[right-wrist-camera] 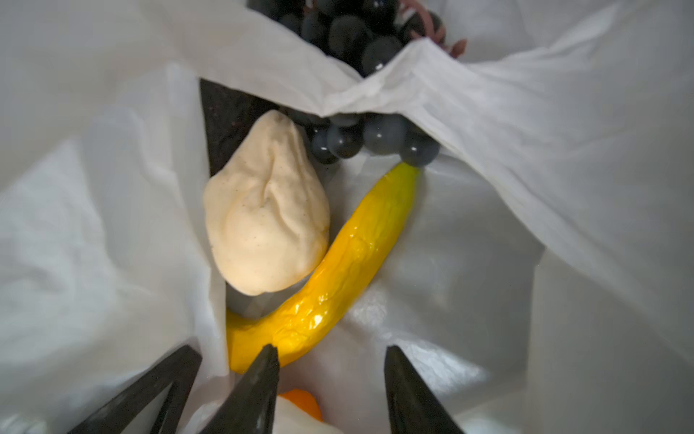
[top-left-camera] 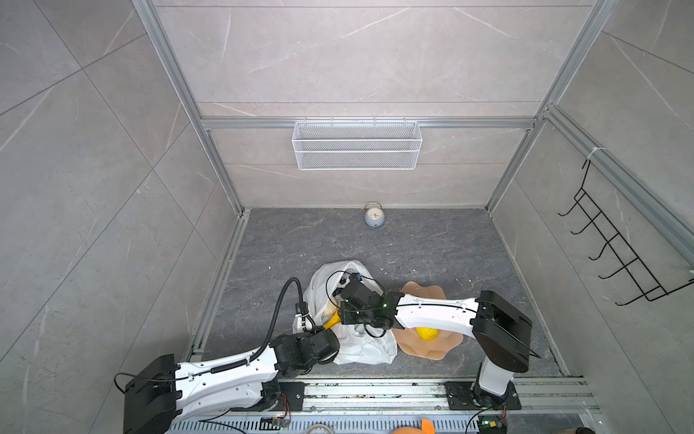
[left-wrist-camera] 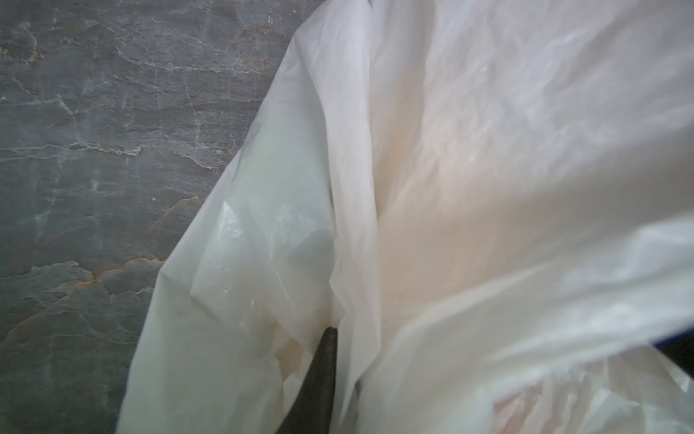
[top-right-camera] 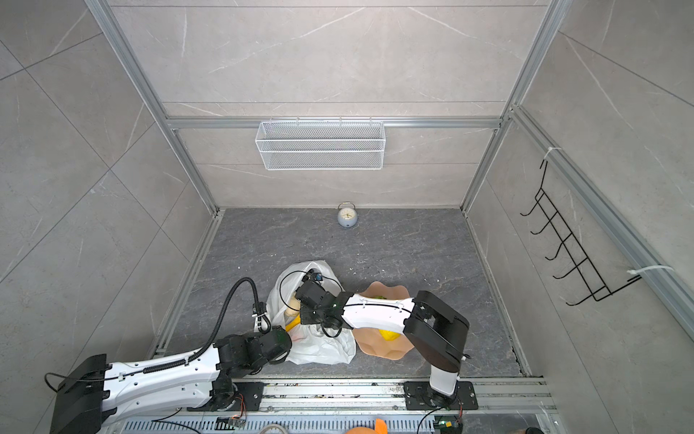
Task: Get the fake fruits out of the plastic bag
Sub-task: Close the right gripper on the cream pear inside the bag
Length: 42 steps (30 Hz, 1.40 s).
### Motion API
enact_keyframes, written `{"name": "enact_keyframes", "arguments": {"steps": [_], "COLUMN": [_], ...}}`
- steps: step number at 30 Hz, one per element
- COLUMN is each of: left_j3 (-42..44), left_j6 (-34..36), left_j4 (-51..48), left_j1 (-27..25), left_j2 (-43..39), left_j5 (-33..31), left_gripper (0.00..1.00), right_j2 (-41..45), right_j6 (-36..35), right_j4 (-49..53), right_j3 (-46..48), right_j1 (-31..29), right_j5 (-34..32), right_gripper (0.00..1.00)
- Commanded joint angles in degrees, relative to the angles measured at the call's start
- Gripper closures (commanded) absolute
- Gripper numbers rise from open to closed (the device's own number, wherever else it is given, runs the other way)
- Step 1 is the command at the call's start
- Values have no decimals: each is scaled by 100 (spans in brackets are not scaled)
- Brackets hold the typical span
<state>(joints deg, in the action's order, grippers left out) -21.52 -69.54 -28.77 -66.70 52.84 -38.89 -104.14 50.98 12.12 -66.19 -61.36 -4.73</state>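
Observation:
The white plastic bag (top-left-camera: 360, 347) lies crumpled on the dark floor, mouth up. Inside it the right wrist view shows a beige lumpy fruit (right-wrist-camera: 266, 210), a yellow banana (right-wrist-camera: 338, 270), dark purple grapes (right-wrist-camera: 375, 139) and a sliver of an orange fruit (right-wrist-camera: 300, 402). My right gripper (right-wrist-camera: 331, 348) is open inside the bag, one fingertip just over the banana's end, with bag film and the orange sliver showing between its fingers. My left gripper (left-wrist-camera: 340, 330) is at the bag's left edge, shut on a fold of the bag. One dark finger (left-wrist-camera: 323, 375) shows; film hides the other.
A peach-pink scalloped bowl (top-left-camera: 413, 349) sits right of the bag and holds a yellow fruit (top-left-camera: 426, 332); my right arm (top-left-camera: 432, 312) crosses over it. A small grey alarm clock (top-left-camera: 374, 217) stands at the back wall. A wire basket (top-left-camera: 356, 146) hangs on that wall.

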Motion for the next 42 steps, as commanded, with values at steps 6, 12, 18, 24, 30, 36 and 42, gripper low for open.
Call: {"name": "enact_keyframes", "arguments": {"steps": [6, 12, 18, 24, 30, 36, 42], "left_j3": [-45, 89, -24, 82, 100, 78, 60], "left_j6": [45, -220, -158, -248, -209, -193, -193], "left_j4": [-11, -46, -216, -261, -306, -370, -414], "left_j1": [24, 13, 21, 21, 22, 16, 16], "left_j2": [69, -72, -100, -260, -446, -458, -479], "left_j5": [-179, -197, -294, -300, -356, -371, -382], "left_gripper": [86, 86, 86, 85, 85, 85, 84], "right_j2": [-321, -243, -762, -1151, -1565, -1960, -1919], "right_j6": [274, -426, -600, -755, -774, -748, -736], "right_j4": [194, -475, -393, -53, 190, 582, 555], "right_j3": [-370, -440, -912, -1419, -1793, -2247, -2242], "right_j1": [-107, -168, -80, -26, -25, -13, 15], "right_j5": [-448, -272, -168, -229, -193, -261, -213], "right_gripper": [53, 50, 42, 35, 34, 31, 36]}}
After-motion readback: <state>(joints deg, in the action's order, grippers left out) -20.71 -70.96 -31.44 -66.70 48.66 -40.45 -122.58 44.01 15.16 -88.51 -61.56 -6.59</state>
